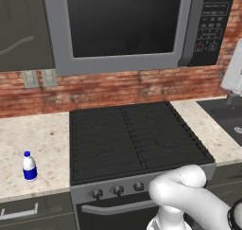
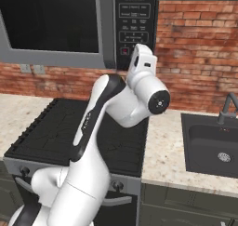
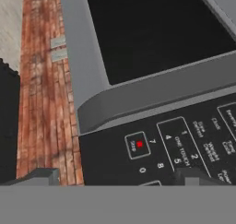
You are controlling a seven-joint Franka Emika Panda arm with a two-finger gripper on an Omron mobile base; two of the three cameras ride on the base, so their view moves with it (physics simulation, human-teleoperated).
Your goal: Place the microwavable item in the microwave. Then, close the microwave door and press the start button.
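The microwave hangs above the stove, and the microwave door lies shut against it with its vertical bar handle beside the black control panel. The microwavable item is hidden; the dark window shows nothing inside. My hand is raised to the lower part of the panel. In the hand view my gripper is open and holds nothing, its fingertips far apart close in front of the keypad. A small button with a red mark lies just above them, below the door's lower corner.
A black stove top sits under the microwave. A small blue-capped bottle with a blue label stands on the left counter. A dark sink with a faucet is at the right. A brick wall runs behind.
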